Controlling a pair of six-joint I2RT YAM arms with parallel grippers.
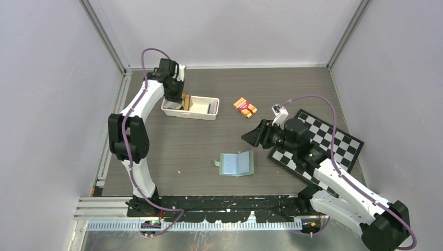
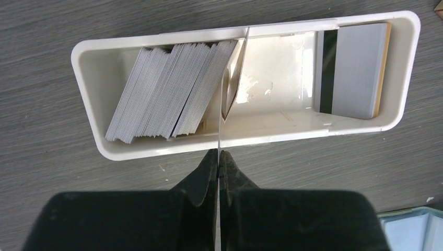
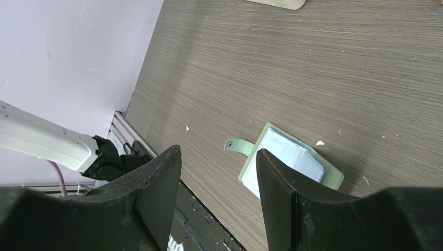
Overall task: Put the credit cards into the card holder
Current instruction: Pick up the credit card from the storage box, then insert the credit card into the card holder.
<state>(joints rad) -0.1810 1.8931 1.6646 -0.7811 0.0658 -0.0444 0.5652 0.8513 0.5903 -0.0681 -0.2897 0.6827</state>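
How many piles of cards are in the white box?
2. In the tray, a leaning grey pile sits at the left end and a flat pile at the right end. Between them the left gripper pinches a single card on edge. More cards may hide underneath.

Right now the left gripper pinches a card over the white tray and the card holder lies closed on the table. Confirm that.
Wrong on one point: the card holder lies open, pockets up, as the top view shows. The left gripper does pinch a card over the white tray.

Sage-green card holder (image 1: 236, 163), white tray (image 1: 190, 115), checkered board (image 1: 339, 141)
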